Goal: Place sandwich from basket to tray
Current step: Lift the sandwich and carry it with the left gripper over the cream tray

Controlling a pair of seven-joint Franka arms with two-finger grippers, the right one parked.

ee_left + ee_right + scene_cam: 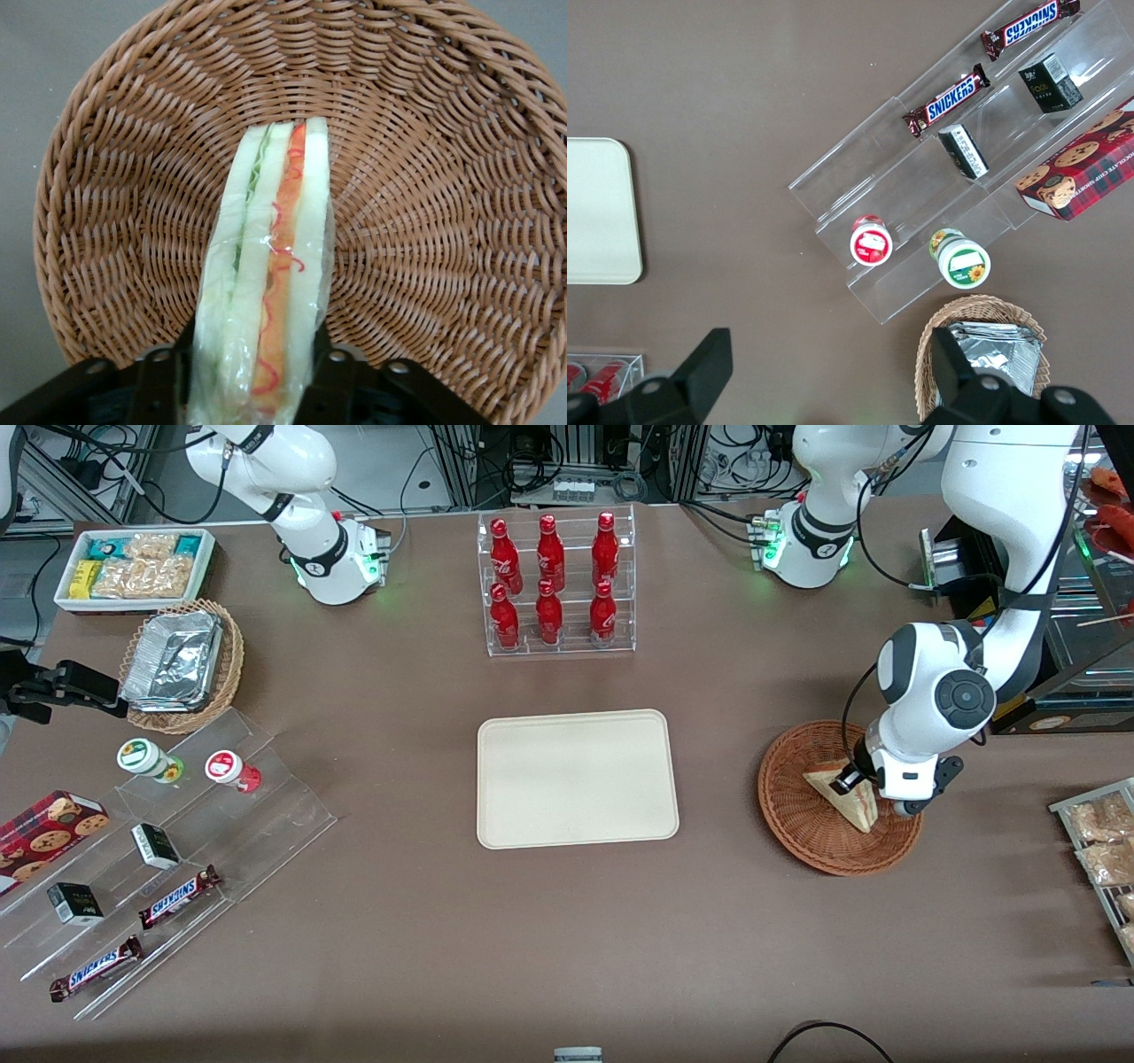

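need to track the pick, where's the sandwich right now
The sandwich is in the basket, toward the working arm's end, with the end effector shut on it.

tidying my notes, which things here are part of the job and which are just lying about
Job: sandwich, held between the pincer fingers in the basket; tray, bare.
Lying about: bottle rack, foil trays, Snickers bars, cookie box.
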